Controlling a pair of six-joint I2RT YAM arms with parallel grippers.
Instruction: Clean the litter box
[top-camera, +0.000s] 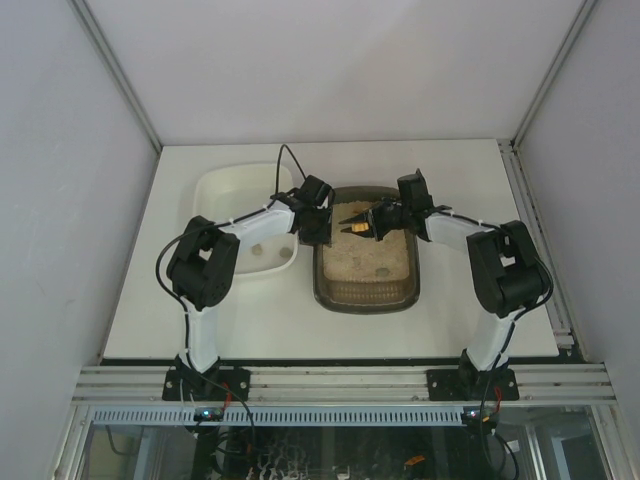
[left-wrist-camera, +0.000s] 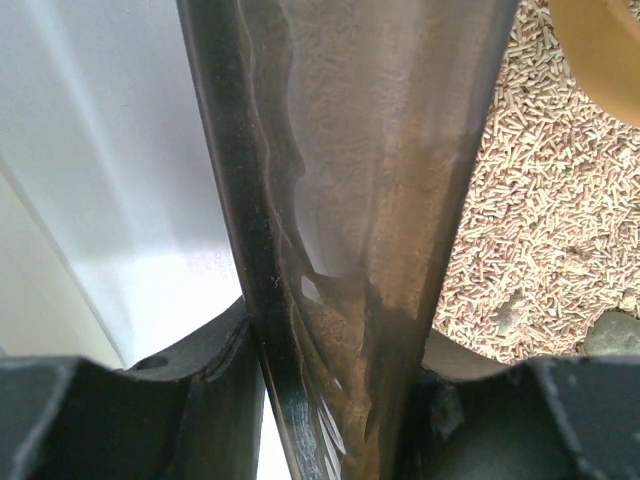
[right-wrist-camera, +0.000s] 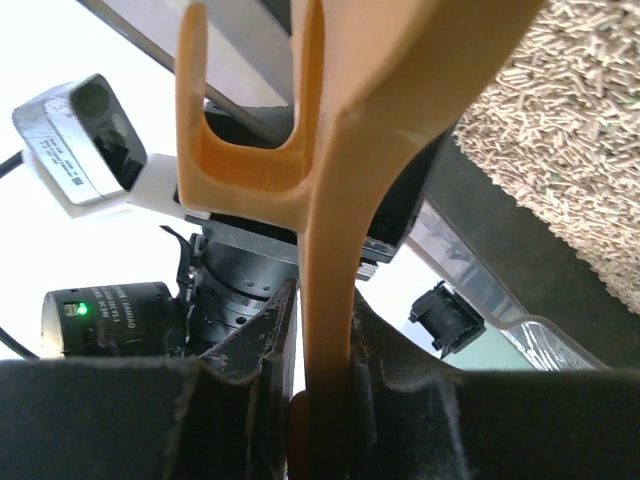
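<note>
I find the dark brown-grey rounded plastic litter box (top-camera: 365, 303) on the white desk (top-camera: 450, 320), between the two arms. Its left wall stands upright between the left fingers (left-wrist-camera: 170, 400), which are pinched on it from both sides. Pale beige pellet litter (left-wrist-camera: 540, 200) lies just right of those fingers, inside the box, with a few grey lumps (left-wrist-camera: 505, 315) among the pellets. The white rounded plastic tray (top-camera: 225, 185) sits directly on their other side, beside the box.

The right fingers (right-wrist-camera: 230, 400) are pressed onto the handle of a yellow-orange plastic scoop (right-wrist-camera: 330, 250), which runs out ahead of them. From above, the scoop head is over the far end of the litter, near the left fingers. I cannot tell whether it touches the litter.
</note>
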